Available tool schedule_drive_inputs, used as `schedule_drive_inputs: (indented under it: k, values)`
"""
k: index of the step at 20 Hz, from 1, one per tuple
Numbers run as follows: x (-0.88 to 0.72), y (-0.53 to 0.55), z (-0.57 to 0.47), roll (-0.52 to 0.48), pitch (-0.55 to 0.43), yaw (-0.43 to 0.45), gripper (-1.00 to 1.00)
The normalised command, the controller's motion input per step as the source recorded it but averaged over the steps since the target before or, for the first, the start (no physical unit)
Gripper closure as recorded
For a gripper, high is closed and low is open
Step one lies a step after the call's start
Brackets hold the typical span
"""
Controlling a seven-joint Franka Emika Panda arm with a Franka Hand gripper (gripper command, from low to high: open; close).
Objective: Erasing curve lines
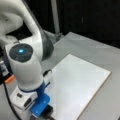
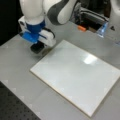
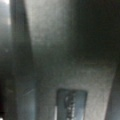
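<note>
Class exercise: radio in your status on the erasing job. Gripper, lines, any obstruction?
Gripper low at white board's edge, black eraser block under it. No curve lines visible on board in both front views. Nothing in the way.

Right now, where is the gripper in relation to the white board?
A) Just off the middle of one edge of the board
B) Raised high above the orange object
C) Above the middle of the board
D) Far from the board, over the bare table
A: in both front views the gripper, under its blue mount, sits just off the middle of one edge of the white board, whose surface shows no curve lines.
</note>
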Motion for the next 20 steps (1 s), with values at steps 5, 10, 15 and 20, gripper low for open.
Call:
schedule_drive_inputs:
  k: [5,10,15,20]
  values:
    - [0.21,-0.12,-0.07,0.141,0.053,0.052,1.0]
    - [0.16,-0.13,-0.01,0.202,0.022,0.006,1.0]
    - [0.11,-0.12,-0.04,0.251,0.0,-0.042,1.0]
    - [0.04,-0.11,-0.07,0.269,-0.008,-0.067,1.0]
